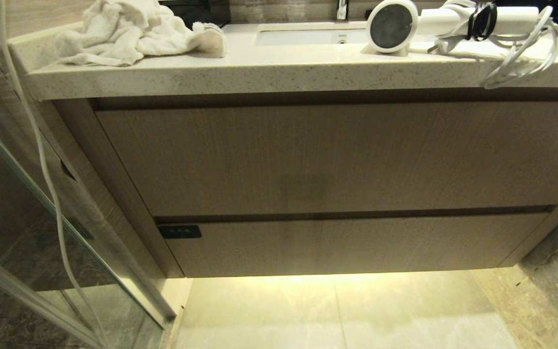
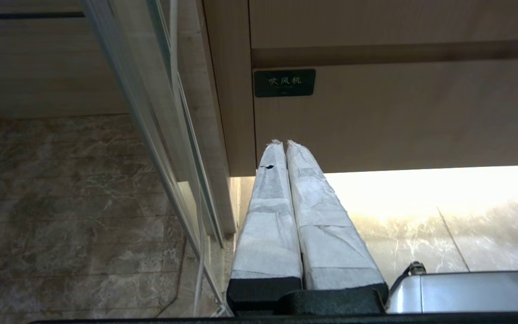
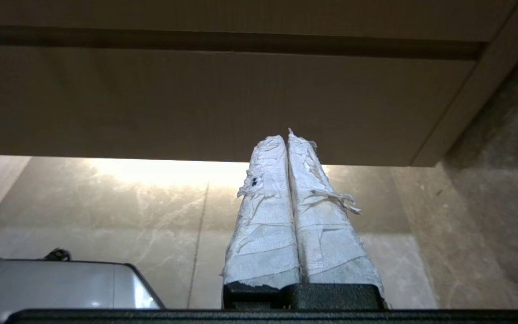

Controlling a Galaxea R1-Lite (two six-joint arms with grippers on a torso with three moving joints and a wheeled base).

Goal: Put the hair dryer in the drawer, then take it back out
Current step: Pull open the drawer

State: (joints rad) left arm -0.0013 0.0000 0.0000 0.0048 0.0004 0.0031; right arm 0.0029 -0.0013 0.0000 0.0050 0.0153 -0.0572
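Observation:
The white hair dryer (image 1: 419, 22) lies on the stone counter at the right, its dark round end facing me and its strapped cord (image 1: 516, 53) hanging over the edge. Below, the drawer (image 1: 356, 245) is closed; it is the lower, shallow wood-grain front with a small black label (image 1: 179, 231) at its left end, seen also as the drawer (image 2: 398, 112) in the left wrist view. Neither arm shows in the head view. My left gripper (image 2: 284, 144) is shut and empty, low in front of the drawer's left end. My right gripper (image 3: 284, 138) is shut and empty before the drawer (image 3: 196, 103) near its right end.
A crumpled white towel (image 1: 129, 31) lies on the counter (image 1: 259, 72) at the left beside the sink (image 1: 308, 36). A taller unlabelled front (image 1: 332, 155) sits above the drawer. A glass shower panel (image 1: 41, 218) with a hanging white cable stands at the left. Lit floor tiles (image 1: 332, 310) lie below.

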